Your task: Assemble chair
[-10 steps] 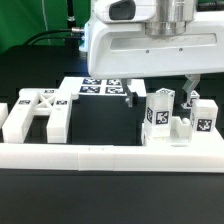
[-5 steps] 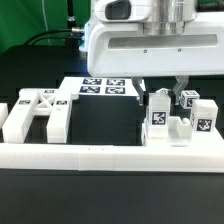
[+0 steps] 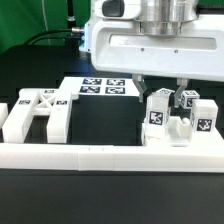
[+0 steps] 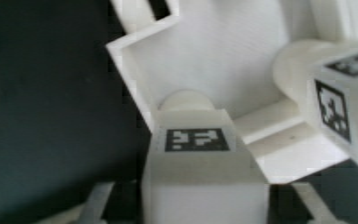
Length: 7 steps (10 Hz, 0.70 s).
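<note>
Wrist view, like exterior view: tagged chair part (image 4: pixel 197 140) right between half-closed tool (image 3: pixel 162 88) jaws, actual grip impossible to tell.

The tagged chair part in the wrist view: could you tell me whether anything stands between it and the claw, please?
Nothing visible does: the tagged chair part sits between the fingers of the claw; another tagged block stands beside it.
</note>
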Motion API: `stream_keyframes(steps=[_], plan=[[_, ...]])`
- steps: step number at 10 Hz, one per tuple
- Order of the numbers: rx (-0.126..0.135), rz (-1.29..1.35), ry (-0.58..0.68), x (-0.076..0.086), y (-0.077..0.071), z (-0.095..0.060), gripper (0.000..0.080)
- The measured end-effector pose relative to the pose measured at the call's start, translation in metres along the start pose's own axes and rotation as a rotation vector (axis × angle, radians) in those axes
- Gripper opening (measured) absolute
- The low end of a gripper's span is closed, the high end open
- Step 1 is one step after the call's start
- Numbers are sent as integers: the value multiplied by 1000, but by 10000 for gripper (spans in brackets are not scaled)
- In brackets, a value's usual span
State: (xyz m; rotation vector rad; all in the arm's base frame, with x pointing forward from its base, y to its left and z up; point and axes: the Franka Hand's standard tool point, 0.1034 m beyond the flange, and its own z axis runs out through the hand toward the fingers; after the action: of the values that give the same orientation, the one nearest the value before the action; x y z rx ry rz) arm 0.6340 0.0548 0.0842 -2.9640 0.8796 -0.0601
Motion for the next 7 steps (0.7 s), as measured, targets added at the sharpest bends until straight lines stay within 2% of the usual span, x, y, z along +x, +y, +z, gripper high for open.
stream_keyframes(steps=[2, 4, 7], plan=[[5, 176, 5, 0, -1, 0, 285], [21, 332, 12, 1, -2, 1, 285], [24, 584, 8, 0, -3, 1, 287]])
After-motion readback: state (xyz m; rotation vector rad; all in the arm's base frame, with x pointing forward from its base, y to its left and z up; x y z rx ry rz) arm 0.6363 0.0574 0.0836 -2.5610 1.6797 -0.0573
